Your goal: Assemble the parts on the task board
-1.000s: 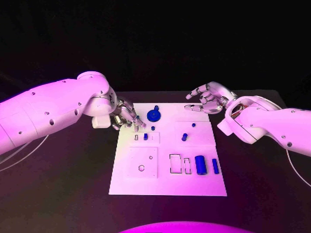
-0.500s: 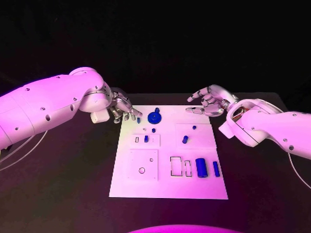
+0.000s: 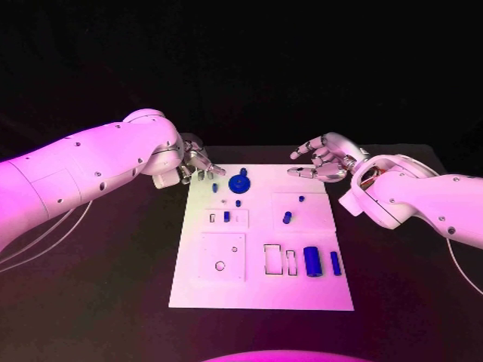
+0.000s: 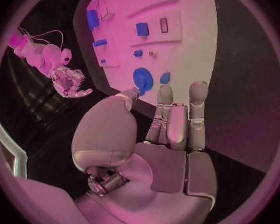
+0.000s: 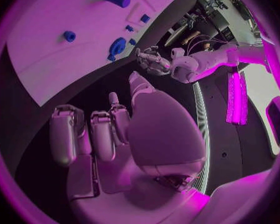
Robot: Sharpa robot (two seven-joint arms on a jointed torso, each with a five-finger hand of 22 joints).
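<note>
The white task board (image 3: 204, 290) lay in the middle of the black table (image 3: 100, 302), its long side running away from the robot. The left hand (image 3: 198, 166) hovered at the board's far left corner, fingers apart and holding nothing; in the left wrist view the left hand (image 4: 171, 124) showed an empty palm with its fingertips (image 4: 198, 90) stretched toward the board edge. Just beyond those fingertips sat the round blue disc part (image 4: 142, 78), with a small blue part (image 4: 165, 77) beside it, both close to the hand but not touched by it. In the head view the round blue disc part (image 3: 239, 181) stood near the board's far edge, just to the right of the left hand, and the small blue part (image 3: 216, 185) lay between the disc and the fingers. The right hand (image 3: 323, 160) hung at the board's far right corner, off the plate, fingers loosely curled and spread around nothing; the right wrist view showed the right hand (image 5: 115, 134) equally empty, well apart from the parts. Nearer the robot, a blue cylinder (image 3: 311, 261) and a slim blue bar (image 3: 335, 262) lay side by side on the board's right part, next to two outlined rectangular slots (image 3: 273, 256). A small blue peg (image 3: 287, 216) rested on the square panel toward the middle right.
</note>
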